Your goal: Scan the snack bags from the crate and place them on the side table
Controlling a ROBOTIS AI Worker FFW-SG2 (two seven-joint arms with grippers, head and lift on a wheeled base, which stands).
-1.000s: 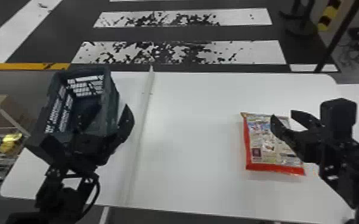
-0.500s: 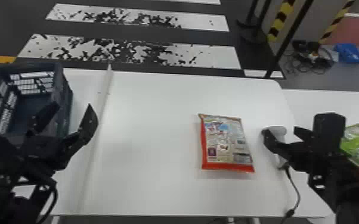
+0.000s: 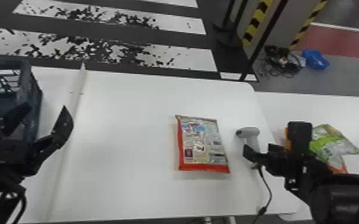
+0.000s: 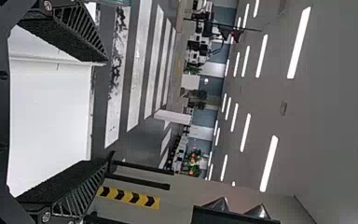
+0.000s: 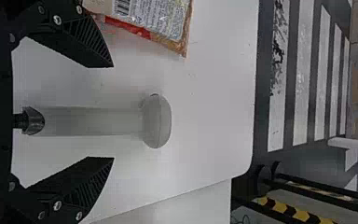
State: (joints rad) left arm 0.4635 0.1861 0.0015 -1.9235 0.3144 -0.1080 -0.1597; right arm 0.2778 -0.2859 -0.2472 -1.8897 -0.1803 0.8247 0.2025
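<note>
On the white table, a red-edged snack bag (image 3: 202,144) lies flat, its corner also in the right wrist view (image 5: 168,23). To its right is a grey-white scanner (image 3: 249,132) with a cable. My right gripper (image 3: 256,150) is over the scanner's handle; in the right wrist view, the open gripper (image 5: 113,112) has its fingers on either side of the scanner (image 5: 93,121), not touching it. My left gripper (image 3: 46,114) is open and holds nothing, beside the dark crate (image 3: 32,89); its open fingers frame bare table in the left wrist view (image 4: 106,112).
A green snack bag (image 3: 328,143) lies on the side table (image 3: 313,104) at the right, partly behind my right arm. A raised white strip (image 3: 74,110) runs across the table near the crate. Striped posts and cables stand beyond the tables.
The head view has turned right, bringing the scanner, side table and green bag into view. My right gripper is now at the scanner, no longer beside the red-edged bag's right edge.
</note>
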